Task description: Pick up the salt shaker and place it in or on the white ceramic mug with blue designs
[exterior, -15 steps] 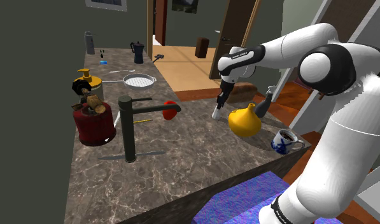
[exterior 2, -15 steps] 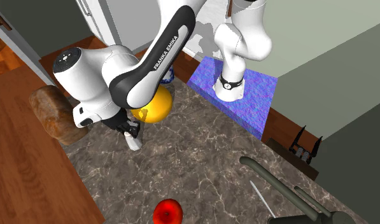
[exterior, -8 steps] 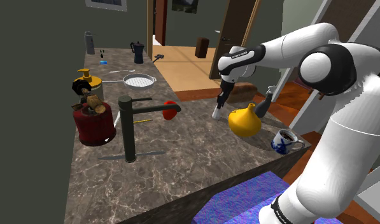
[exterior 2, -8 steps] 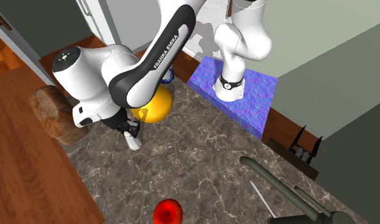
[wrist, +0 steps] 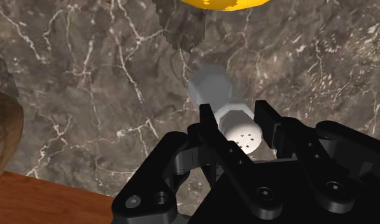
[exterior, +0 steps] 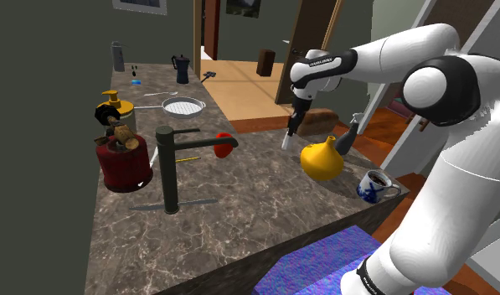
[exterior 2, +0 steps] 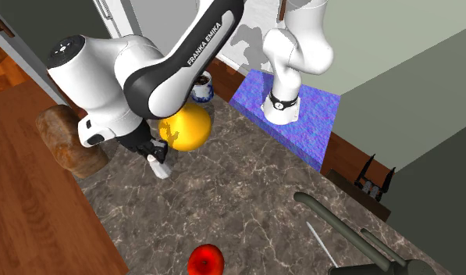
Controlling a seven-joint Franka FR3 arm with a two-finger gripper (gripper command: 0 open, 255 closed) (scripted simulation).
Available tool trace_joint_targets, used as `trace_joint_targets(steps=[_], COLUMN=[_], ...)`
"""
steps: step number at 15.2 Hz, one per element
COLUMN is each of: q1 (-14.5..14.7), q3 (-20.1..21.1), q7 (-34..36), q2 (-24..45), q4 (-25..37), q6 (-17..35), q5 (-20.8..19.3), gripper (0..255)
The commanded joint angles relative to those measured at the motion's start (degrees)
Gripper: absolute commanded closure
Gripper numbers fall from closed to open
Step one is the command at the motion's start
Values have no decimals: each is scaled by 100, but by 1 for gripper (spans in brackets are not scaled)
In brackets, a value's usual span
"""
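Item 1. Gripper (wrist: 238,119): all black, closed on the salt shaker (wrist: 221,102). We note one finger on each side of its perforated cap.

Item 2. Salt shaker: pale grey-white, hanging below the fingers with its base pointing down at the tabletop (exterior: 239,209). In the wrist view its shadow lies apart from it on the stone, so we take it as lifted clear. In the shoulder view it hangs at the far side of the tabletop (exterior: 286,142); in the second exterior view it sits under the arm's wrist (exterior 2: 159,166).

Item 3. Yellow gourd-shaped vessel (exterior: 322,159): standing just beside the shaker, not touching it.

Item 4. White mug with blue designs (exterior: 373,186): upright near the tabletop's edge on the stand's side. The yellow vessel stands between it and the shaker.

Item 5. Brown bread loaf (exterior 2: 63,141): at the tabletop's edge, near the gripper.

Item 6. Tabletop: dark veined marble.

Item 7. Red round fruit (exterior: 225,145): toward the shoulder view's left of the shaker, well apart from it.

Item 8. Dark green faucet (exterior: 166,168): upright, its spout reaching toward the red fruit.

Item 9. Red pot (exterior: 122,163): further left, near the faucet.

Item 10. White strainer (exterior: 183,106) and dark moka pot (exterior: 181,69): at the far end.
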Motion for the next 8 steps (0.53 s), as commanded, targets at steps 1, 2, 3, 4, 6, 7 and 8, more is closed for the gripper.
trace_joint_targets(steps=[1,2,3,4,6,7,8], q1=[3,5,6,6,8,8,9], q3=[-6,-8,-10,-12,-16,-18,-19], q7=[22,33,43,54,73,82,91], q2=[-56,-81,-104,-126,-167,-186,-203], q4=[79,127,175,226,330,385,440], q6=[-134,-204,-274,-345,-487,-559,-631], q5=[-26,-38,-49,-59,-78,-87,-95], gripper=[255,255,255,255,255,255,255])
